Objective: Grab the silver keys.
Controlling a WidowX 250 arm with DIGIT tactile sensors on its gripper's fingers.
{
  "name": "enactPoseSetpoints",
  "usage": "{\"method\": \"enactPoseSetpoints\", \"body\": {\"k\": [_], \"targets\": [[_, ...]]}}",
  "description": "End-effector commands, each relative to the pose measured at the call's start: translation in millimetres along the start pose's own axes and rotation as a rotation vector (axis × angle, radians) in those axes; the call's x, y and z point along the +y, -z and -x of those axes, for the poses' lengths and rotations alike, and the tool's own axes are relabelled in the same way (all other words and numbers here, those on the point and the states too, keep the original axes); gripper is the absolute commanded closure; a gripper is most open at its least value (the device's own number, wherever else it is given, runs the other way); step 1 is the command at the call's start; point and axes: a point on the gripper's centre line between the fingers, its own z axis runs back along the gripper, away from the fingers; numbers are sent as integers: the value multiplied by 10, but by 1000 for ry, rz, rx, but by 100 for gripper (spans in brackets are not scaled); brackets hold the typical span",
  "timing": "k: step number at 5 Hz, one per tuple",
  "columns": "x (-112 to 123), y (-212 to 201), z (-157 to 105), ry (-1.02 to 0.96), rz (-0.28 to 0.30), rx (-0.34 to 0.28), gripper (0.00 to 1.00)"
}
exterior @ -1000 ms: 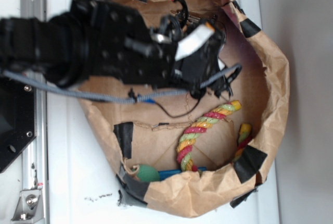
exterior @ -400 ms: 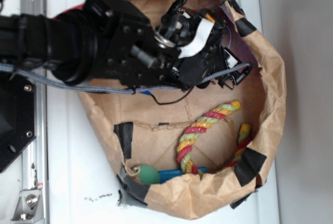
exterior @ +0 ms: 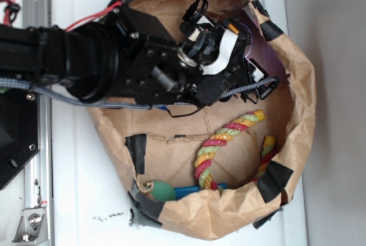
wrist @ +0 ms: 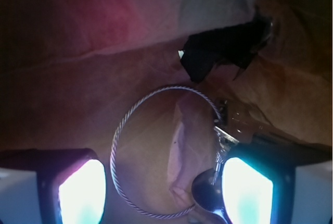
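Observation:
In the wrist view the silver keys (wrist: pixel 232 124) lie on the brown paper floor. Their twisted wire ring (wrist: pixel 113 151) spreads between my fingers, and the metal clasp and a dark rounded key head (wrist: pixel 204 193) sit against the right finger pad (wrist: pixel 247 187). My gripper (wrist: pixel 164 193) is open, with the left pad (wrist: pixel 80 193) just outside the ring. In the exterior view the gripper (exterior: pixel 251 77) reaches into the upper right part of the paper bag (exterior: pixel 297 86) and covers the keys.
A pink-yellow-green rope toy (exterior: pixel 223 137) lies in the lower half of the bag. A green ball (exterior: pixel 162 190) and a blue item (exterior: pixel 191 190) sit by the lower wall. Black tape (wrist: pixel 218 54) patches the bag wall just beyond the keys.
The arm has stayed in the bag's upper right corner. The gripper stays open.

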Motion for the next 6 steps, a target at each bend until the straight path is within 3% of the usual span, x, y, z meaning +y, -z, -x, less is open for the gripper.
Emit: {"method": "enactPoseSetpoints", "body": {"k": [1,2,4,5,6], "targets": [[-80,-70,-141,-28,32,-32,0],[-66,-147,-150,-26,64,-12,0],[-198,-4,-23,-5,58,-60,0],[-211,8,-30,-5,47,-52,0],[-175,-9,-65,-33,34,-30,32]]}}
